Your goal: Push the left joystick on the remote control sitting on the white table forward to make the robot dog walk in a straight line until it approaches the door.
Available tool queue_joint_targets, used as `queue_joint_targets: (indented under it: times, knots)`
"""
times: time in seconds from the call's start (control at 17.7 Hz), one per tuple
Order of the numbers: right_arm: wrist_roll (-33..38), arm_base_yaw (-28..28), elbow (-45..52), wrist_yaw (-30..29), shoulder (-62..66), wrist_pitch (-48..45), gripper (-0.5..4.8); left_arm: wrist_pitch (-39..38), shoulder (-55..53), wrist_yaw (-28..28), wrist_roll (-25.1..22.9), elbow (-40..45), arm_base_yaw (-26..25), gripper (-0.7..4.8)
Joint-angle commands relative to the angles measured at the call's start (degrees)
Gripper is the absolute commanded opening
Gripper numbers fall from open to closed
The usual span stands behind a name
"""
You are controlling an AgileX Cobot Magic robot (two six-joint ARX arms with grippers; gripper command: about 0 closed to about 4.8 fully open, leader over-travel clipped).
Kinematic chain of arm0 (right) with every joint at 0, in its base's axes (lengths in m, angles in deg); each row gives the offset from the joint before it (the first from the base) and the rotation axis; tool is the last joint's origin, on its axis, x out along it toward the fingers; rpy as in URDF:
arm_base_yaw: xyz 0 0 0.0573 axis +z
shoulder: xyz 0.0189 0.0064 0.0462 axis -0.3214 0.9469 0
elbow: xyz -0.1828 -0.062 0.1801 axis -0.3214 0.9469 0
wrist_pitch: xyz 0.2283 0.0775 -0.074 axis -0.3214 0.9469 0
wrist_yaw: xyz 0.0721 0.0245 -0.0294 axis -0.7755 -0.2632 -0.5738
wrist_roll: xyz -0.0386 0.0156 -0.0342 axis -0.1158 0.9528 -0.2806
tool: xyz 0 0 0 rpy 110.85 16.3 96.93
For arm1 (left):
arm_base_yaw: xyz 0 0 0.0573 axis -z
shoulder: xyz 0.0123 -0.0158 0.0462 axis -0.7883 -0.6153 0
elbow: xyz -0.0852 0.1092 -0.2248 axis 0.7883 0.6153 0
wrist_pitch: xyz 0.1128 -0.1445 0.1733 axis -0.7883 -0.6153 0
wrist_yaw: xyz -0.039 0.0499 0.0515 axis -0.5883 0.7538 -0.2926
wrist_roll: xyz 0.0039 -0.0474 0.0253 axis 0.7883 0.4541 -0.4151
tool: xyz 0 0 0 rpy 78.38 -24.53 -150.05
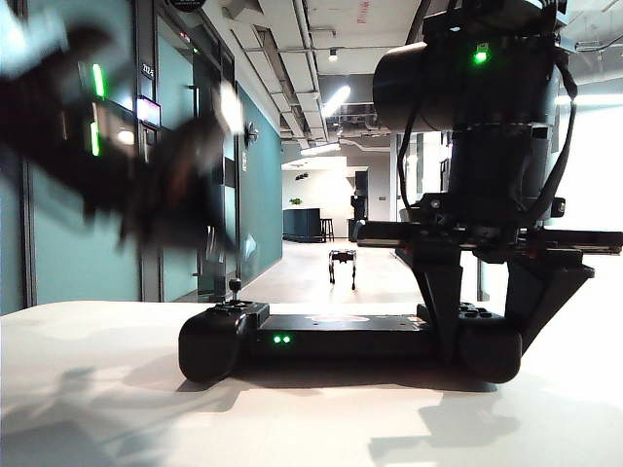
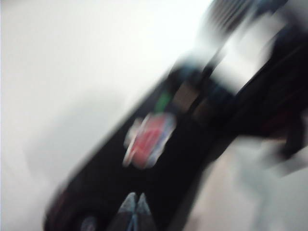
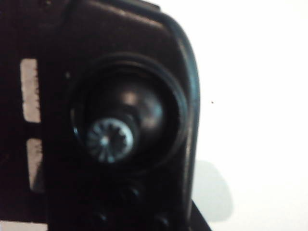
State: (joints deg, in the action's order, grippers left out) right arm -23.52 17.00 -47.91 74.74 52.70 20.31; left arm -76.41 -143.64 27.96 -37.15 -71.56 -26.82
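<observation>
The black remote control lies on the white table, with its thin left joystick upright. My left gripper is a motion blur in the air, above and left of that stick and not touching it. In the left wrist view the left gripper is shut, tips together over the blurred remote control. My right gripper straddles the controller's right end, shut on it. The right wrist view shows that end's stick close up. The small robot dog stands far down the corridor.
A teal wall with dark door frames runs along the corridor's left side. The corridor floor stretches away behind the table toward a lit room. The bulky right arm fills the upper right of the exterior view.
</observation>
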Motion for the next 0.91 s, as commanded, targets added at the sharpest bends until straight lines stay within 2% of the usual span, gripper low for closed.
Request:
queue_joint_targets:
  times: [0.06,0.11,0.28,0.4,0.68,0.91]
  knots:
    - [-0.9,0.09,-0.09,-0.55,-0.28,-0.68,1.34,-6.62,9.35,4.07,4.17,-2.93,-0.02,-0.05]
    - [-1.4,0.09,-0.09,-0.39,-0.28,-0.87,1.34,-9.46,13.25,8.7,5.44,-4.55,-0.02,-0.05]
    - [-1.7,0.09,-0.09,-0.35,-0.28,-1.9,1.35,-15.54,20.28,17.55,9.42,-9.53,0.0,-0.06]
    - [-3.93,0.09,-0.09,-0.39,-0.28,-2.78,1.35,-20.0,24.76,22.91,9.38,-13.03,0.0,-0.05]
    - [-6.08,0.09,-0.11,-0.37,-0.28,-2.97,1.51,-30.23,32.59,25.18,9.35,-17.92,0.0,-0.05]
    - [-4.04,0.07,-0.11,-0.39,-0.28,-2.82,2.38,-33.64,37.66,25.18,9.4,-18.25,0.0,-0.05]
